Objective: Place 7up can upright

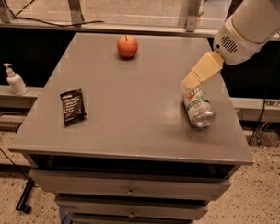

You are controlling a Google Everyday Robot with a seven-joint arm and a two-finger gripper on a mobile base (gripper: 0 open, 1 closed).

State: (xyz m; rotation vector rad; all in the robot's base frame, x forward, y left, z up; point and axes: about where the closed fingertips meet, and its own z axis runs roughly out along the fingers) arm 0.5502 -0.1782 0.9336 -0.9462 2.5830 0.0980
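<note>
Matt tan end effector [192,81] over shiny metal 7up can [198,109]; table [130,113] smooth, perhaps painted

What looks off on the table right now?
Only the can: it lies on its side near the right edge of the table, shiny end facing the camera, instead of standing. The gripper is at its far end. No spill visible; the apple and black packet look ordinary.
</note>
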